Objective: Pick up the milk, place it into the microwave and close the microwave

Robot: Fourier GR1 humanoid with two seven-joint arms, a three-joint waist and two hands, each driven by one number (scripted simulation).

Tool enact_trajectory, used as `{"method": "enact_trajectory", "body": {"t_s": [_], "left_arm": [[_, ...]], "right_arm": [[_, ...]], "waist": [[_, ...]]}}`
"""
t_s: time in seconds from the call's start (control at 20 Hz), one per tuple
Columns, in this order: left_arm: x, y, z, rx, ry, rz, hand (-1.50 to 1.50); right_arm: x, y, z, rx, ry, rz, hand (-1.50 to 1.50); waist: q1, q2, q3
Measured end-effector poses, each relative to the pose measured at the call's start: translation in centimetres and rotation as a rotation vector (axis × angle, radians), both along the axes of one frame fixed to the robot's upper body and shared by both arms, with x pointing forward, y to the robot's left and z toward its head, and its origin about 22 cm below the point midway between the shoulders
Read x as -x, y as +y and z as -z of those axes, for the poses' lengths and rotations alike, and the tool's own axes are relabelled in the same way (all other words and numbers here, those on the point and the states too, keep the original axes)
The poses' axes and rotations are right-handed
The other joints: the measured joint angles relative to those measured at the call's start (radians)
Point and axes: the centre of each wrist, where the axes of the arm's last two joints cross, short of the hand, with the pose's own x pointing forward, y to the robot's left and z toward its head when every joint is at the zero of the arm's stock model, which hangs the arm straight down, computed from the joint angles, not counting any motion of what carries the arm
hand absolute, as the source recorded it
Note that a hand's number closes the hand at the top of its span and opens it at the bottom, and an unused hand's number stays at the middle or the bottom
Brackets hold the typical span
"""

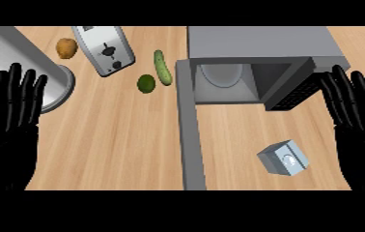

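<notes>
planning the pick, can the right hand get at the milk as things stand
Probably yes. The milk stands alone on bare counter in front of the open microwave, and the open right hand is on the same side with nothing between them.

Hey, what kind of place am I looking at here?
Most likely a kitchen counter. An open microwave sits on the wooden countertop, a toaster lies nearby, and food is set out: a cucumber, a lime and a milk carton.
</notes>
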Motion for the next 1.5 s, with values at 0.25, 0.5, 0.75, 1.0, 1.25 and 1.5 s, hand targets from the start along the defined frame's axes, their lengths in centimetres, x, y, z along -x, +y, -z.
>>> {"method": "enact_trajectory", "body": {"t_s": [0.25, 0.5, 0.75, 1.0, 1.25, 1.5], "left_arm": [[-0.6, 0.0, -0.4, -0.020, -0.017, 0.041, -1.50], [-0.4, -1.0, 1.0, 0.075, 0.093, 0.087, -1.50], [0.2, -3.3, 2.3, 0.123, 0.138, 0.112, -1.50], [1.4, -5.3, 3.9, 0.142, 0.152, 0.114, -1.50], [2.7, -7.7, 5.3, 0.144, 0.155, 0.126, -1.50], [3.4, -9.0, 6.5, 0.149, 0.151, 0.120, -1.50]], "right_arm": [[3.6, 0.0, -0.3, 0.022, -0.048, 0.030, -1.50], [7.7, -0.1, 0.4, -0.003, 0.008, 0.005, -1.50], [11.2, -1.0, 2.6, -0.019, 0.048, 0.004, -1.50], [14.0, -1.8, 5.0, -0.017, 0.088, 0.020, -1.50], [15.5, -2.3, 8.3, -0.011, 0.111, 0.043, -1.50], [15.9, -2.8, 10.5, 0.003, 0.115, 0.069, -1.50]], "waist": [[0.010, 0.008, 0.010], [0.003, 0.008, 0.013], [0.004, 0.008, 0.014], [0.006, 0.008, 0.014], [0.011, 0.009, 0.014], [0.016, 0.010, 0.014]]}}
